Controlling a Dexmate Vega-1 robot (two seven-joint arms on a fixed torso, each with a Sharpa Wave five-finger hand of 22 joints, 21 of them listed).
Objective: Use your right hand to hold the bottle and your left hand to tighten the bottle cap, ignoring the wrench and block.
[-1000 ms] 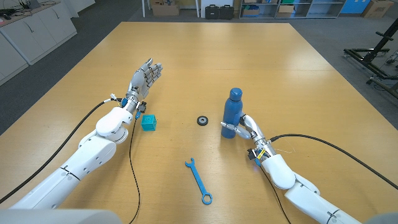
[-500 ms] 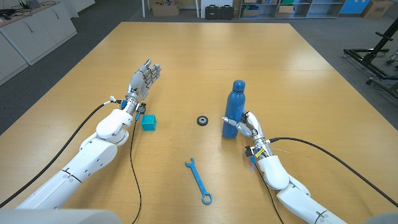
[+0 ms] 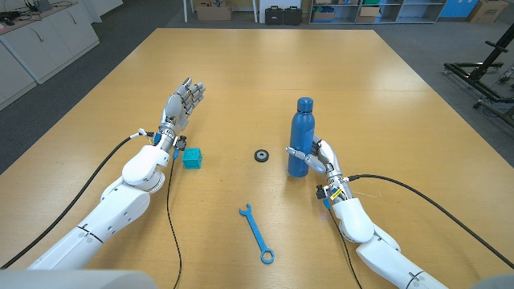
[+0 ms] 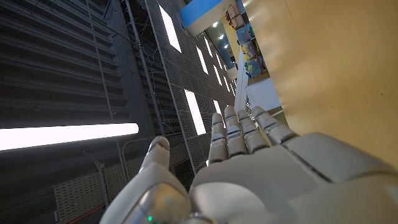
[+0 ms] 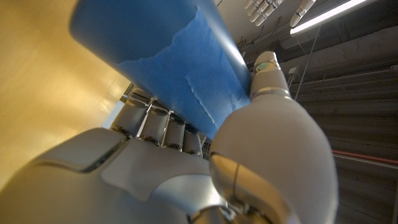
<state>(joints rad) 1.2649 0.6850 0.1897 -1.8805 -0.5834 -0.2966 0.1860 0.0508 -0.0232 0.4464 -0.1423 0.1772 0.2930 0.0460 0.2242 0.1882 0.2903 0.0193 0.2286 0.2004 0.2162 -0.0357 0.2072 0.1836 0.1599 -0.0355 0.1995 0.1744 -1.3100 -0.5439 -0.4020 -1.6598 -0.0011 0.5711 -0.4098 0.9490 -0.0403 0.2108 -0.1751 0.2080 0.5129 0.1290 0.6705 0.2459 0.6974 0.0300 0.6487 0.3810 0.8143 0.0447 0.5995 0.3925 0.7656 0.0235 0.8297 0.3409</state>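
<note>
Since a second ago my right hand [image 3: 315, 159] has kept the bottle [image 3: 301, 136] in about the same place, and the bottle, which leaned slightly half a second back, is now upright; my left arm has barely shifted. I have the right hand wrapped around the lower body of the blue bottle, fingers [image 3: 295, 152] curled across its front and the rest of the hand against its right side. In the right wrist view the hand [image 5: 186, 168] presses close on the blue wall of the bottle [image 5: 168, 62], fingers beneath it and the thumb [image 5: 268, 73] lying along its edge. The bottle is held right of centre, with its cap [image 3: 304, 103] on top. Just beside its base, toward my left, lies a small black ring [image 3: 262, 156] flat on the table. Nearer to me, a blue wrench [image 3: 257, 234] lies at a slant, well apart from the bottle. My left hand [image 3: 181, 102] is held out over the left part of the table with nothing in it, fingers straight and close together, pointing away from me; the left wrist view shows the same hand [image 4: 249, 168] with fingers extended. Just beside the left wrist sits a teal block [image 3: 192, 158].
</note>
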